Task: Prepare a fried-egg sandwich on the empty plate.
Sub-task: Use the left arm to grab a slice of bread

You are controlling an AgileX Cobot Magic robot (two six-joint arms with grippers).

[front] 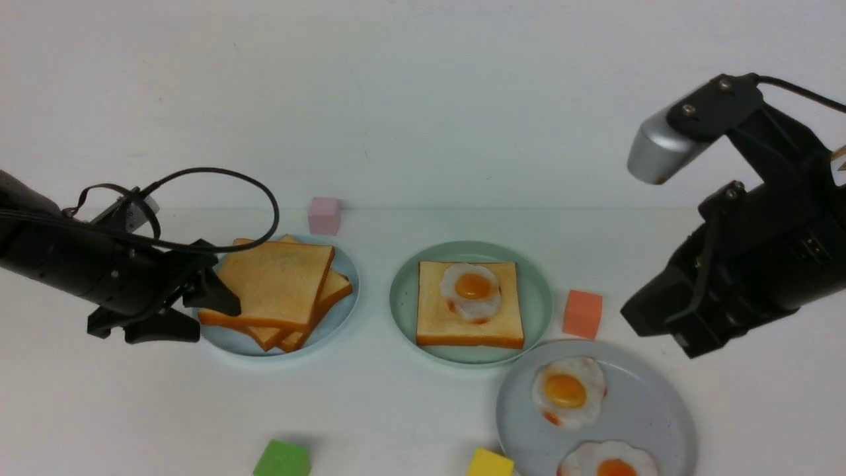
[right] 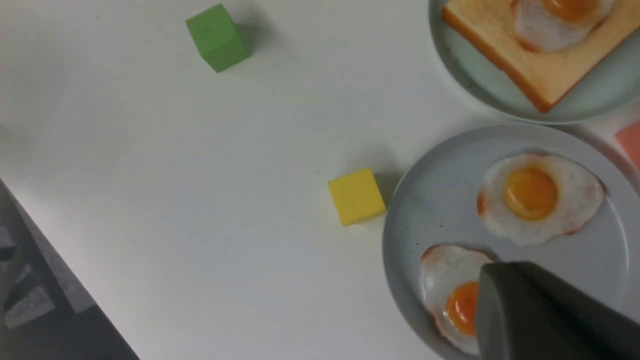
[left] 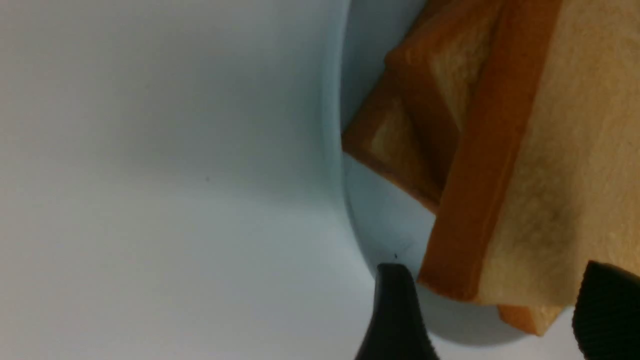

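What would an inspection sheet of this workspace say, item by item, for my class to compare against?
Surface: white tabletop, no spills seen.
Job's things: mint-green plate holds one toast slice topped by a fried egg; top slice not yet on.
Supplies: toast pile on pale blue plate; two fried eggs on grey plate.
Clutter: pink, orange, green, yellow blocks.
Left gripper: fingers open at toast pile.
Right gripper: fingers shut.
Cables: black, looping over the left arm.
Surroundings: plain pale wall.
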